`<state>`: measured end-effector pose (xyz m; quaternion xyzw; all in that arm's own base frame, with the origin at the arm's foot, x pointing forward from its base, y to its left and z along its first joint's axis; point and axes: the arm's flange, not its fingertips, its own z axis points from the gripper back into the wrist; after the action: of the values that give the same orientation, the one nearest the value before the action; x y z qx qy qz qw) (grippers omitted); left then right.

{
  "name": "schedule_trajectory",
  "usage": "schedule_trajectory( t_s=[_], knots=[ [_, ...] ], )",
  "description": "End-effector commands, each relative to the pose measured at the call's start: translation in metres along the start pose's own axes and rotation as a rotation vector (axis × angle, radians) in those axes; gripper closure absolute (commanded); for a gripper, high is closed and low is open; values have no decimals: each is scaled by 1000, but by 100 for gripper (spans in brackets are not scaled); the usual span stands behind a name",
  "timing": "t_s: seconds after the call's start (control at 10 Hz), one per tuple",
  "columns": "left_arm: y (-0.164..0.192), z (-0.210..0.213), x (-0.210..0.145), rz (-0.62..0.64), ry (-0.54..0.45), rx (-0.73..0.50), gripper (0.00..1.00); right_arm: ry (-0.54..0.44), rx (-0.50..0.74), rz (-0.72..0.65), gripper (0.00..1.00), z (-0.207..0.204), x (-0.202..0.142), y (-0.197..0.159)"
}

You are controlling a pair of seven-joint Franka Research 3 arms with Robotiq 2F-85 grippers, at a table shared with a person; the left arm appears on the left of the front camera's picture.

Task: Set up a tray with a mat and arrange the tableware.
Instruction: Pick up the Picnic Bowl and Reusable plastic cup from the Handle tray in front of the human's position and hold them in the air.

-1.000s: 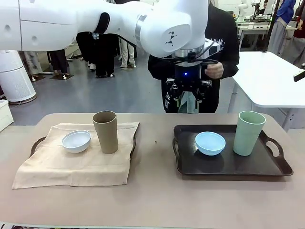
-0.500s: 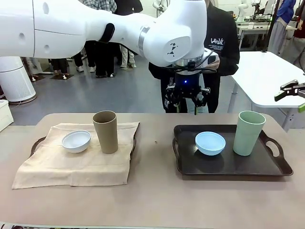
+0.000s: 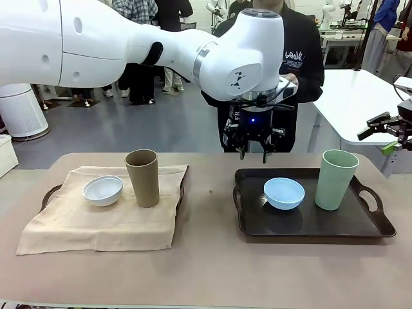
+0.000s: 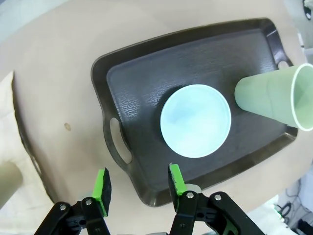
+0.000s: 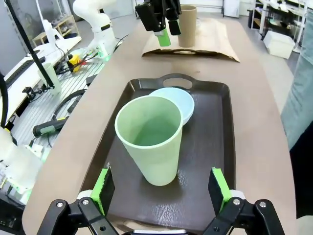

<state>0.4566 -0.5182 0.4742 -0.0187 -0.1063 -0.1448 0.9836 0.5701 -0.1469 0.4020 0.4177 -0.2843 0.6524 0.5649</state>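
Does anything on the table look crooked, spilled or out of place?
Nothing is spilled or tipped. The beige cloth lies crooked over the left tray, hanging past its front edge onto the table. The black tray with the blue bowl and green cup has no cloth.

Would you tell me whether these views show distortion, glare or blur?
Left wrist view: wide-angle bend makes the pale green tall cup appear to lean outward. Right wrist view: soft sheen on the dark plastic tray. Front view: even light, faint shadow under the light blue round bowl.
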Motion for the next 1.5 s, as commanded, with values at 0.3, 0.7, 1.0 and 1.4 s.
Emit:
schedule_trajectory(
  t_s=[0.3, 0.7, 1.0, 1.4],
  knots=[
    [-4, -9, 3, 5, -13, 12, 37, 75, 87, -87, 0, -36, -11, -29],
    [-21, -37, 20, -2, 21, -20, 37, 126, 112, -103, 0, -72, -11, -53],
    [-26, -48, 29, 4, 48, -3, 37, 118, 177, -99, 0, -79, -17, -55],
    [-23, -57, 35, 32, 64, 9, 37, 82, 333, -37, 0, -85, -19, -29]
  ],
)
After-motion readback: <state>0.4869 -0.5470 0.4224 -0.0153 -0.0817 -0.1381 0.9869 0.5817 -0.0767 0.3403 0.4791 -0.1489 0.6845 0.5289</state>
